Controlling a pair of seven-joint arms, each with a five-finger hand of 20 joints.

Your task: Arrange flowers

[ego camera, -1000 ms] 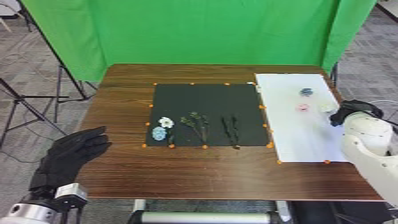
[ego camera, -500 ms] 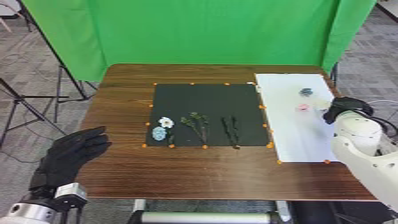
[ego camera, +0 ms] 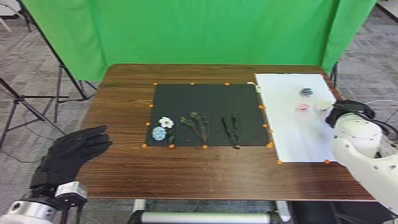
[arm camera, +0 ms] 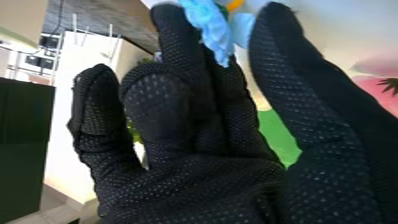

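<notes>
Head view: on the brown bench (ego camera: 178, 175), a black mat (ego camera: 191, 97) is centred, and a white sheet (ego camera: 302, 142) is at its three o'clock. Orange markers (ego camera: 205, 146) line their borders, presumably to fix both areas in position. On the mat I record a white flower (ego camera: 166, 121) and a blue blossom (ego camera: 159, 133) toward eight o'clock, green sprigs (ego camera: 194, 122) near the middle and dark stems (ego camera: 231, 131) toward five; the spacing would let each piece be picked up singly. On the sheet, a dusty-blue flower (ego camera: 306, 92) lies toward twelve, with a pink flower (ego camera: 302, 107) at its six o'clock. My right hand (ego camera: 348, 109) is at the pink flower's three o'clock. In the right wrist view, its fingers are closed in a pinch on a light-blue flower (arm camera: 213, 27) by the petals, judged a light grip to spare them, probably for placing beside the pink one. My left hand (ego camera: 82, 145), toward nine o'clock of the bench, has relaxed, open fingers and holds nothing, apparently to keep clear. Brands, labels, writing: none legible.
</notes>
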